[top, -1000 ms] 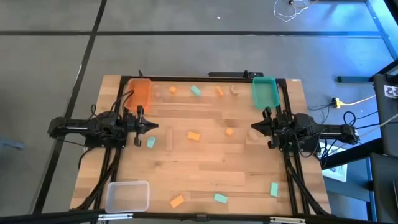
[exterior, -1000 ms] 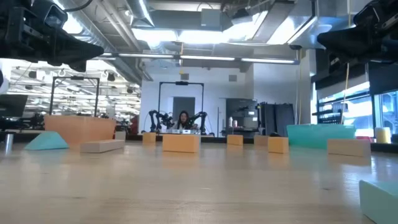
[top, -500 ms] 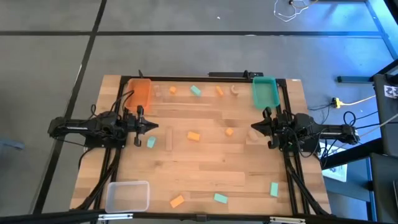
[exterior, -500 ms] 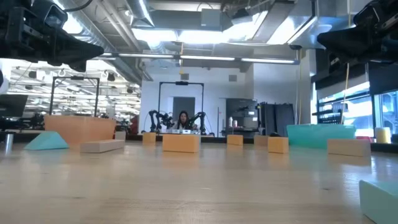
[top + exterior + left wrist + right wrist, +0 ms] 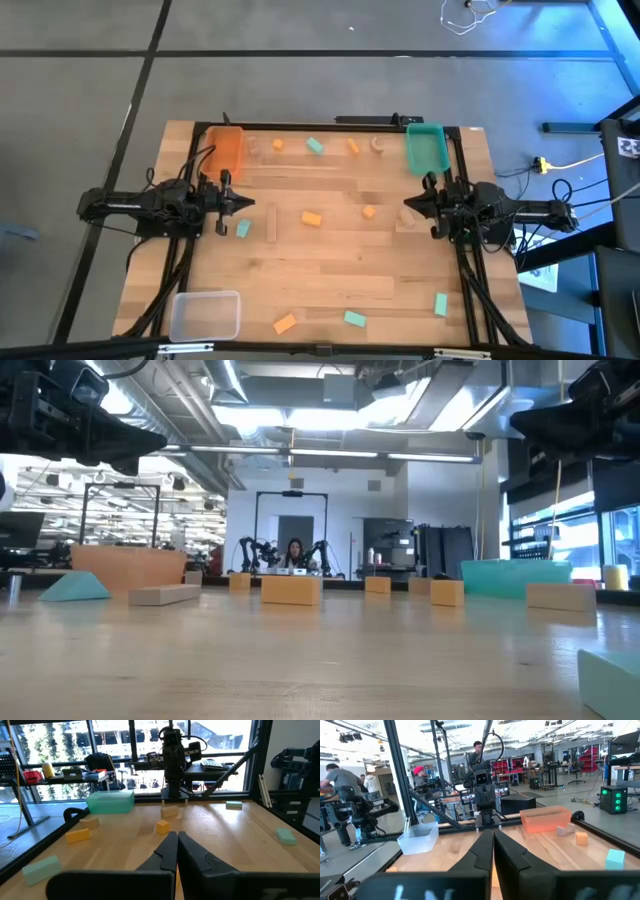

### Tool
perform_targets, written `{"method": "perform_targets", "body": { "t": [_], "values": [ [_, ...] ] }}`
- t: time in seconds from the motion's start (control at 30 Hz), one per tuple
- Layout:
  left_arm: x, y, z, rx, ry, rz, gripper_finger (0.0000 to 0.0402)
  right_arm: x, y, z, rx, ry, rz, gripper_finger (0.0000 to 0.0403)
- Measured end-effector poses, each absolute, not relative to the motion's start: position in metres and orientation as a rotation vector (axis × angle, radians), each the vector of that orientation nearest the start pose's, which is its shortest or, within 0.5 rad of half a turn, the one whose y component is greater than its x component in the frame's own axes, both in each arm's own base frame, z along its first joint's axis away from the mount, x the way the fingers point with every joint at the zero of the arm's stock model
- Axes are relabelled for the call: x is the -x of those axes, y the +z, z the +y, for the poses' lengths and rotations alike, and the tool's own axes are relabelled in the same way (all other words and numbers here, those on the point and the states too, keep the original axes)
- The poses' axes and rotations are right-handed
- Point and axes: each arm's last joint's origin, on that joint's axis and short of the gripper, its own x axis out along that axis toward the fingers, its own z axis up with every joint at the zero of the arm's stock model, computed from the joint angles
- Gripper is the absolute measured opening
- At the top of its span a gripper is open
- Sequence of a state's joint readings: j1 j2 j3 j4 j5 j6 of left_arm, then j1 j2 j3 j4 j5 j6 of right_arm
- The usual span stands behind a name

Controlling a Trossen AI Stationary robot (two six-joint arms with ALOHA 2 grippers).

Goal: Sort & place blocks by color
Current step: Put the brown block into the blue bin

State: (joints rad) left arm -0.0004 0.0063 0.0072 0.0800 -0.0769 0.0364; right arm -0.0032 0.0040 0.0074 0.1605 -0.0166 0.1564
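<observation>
Both arms parked at mid-height of the desk point(image 5: 330, 270), facing each other. Left claw point(image 5: 247, 203) at 9 o'clock, fingers pressed together, holding nothing; right claw point(image 5: 408, 204) at 3 o'clock, also pinched to a narrow closed tip, empty. Blocks lie scattered and unsorted on the wood. Far row, toward 12 o'clock: small orange block point(image 5: 278, 145), teal block point(image 5: 315, 147), second orange block point(image 5: 353, 147), pale wood block point(image 5: 377, 144). Centre: orange block point(image 5: 311, 218) and small orange cube point(image 5: 369, 211). Just beside the left claw: teal piece point(image 5: 243, 229) and a pale wood bar point(image 5: 271, 226) (bar lies along the 12–6 line). Near edge, 6 o'clock: orange wedge point(image 5: 285, 323), teal slab point(image 5: 354, 319), and another teal block point(image 5: 440, 304) toward 5 o'clock. Orange bin point(image 5: 224, 148) at 10–11 o'clock, teal bin point(image 5: 425, 147) at 1–2 o'clock, clear bin point(image 5: 205, 315) at 7–8 o'clock; I see no blocks inside any of them.
</observation>
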Motion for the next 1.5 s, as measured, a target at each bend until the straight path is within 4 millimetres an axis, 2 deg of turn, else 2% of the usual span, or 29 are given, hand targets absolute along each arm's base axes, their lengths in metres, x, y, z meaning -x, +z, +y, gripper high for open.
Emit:
{"method": "perform_targets", "body": {
  "t": [0.2,0.4,0.53,0.63,0.87,1.0,1.13,1.5],
  "values": [
    [-0.097,0.173,0.002,-0.033,0.078,-0.079,0.0000,-0.096,0.182,0.000,-0.183,0.031,-0.170,0.0016],
    [-0.097,0.173,0.002,-0.033,0.078,-0.080,0.0000,-0.095,0.186,0.002,-0.214,0.110,-0.172,0.0010],
    [-0.097,0.173,0.002,-0.033,0.078,-0.080,0.0000,-0.090,0.206,0.003,-0.299,0.129,-0.144,0.0003],
    [-0.097,0.173,0.002,-0.033,0.078,-0.080,0.0000,-0.085,0.230,0.003,-0.303,0.113,-0.094,0.0002],
    [-0.097,0.173,0.002,-0.033,0.078,-0.080,0.0000,-0.081,0.278,0.001,-0.374,-0.010,0.183,0.0001],
    [-0.097,0.173,0.002,-0.033,0.078,-0.080,0.0000,-0.087,0.294,0.000,-0.481,-0.073,0.388,0.0001],
    [-0.097,0.173,0.002,-0.033,0.078,-0.080,0.0000,-0.093,0.308,0.000,-0.486,-0.110,0.539,0.0001],
    [-0.097,0.173,0.002,-0.033,0.078,-0.079,0.0000,-0.106,0.342,0.000,-0.404,-0.138,0.765,0.0000]
  ]
}}
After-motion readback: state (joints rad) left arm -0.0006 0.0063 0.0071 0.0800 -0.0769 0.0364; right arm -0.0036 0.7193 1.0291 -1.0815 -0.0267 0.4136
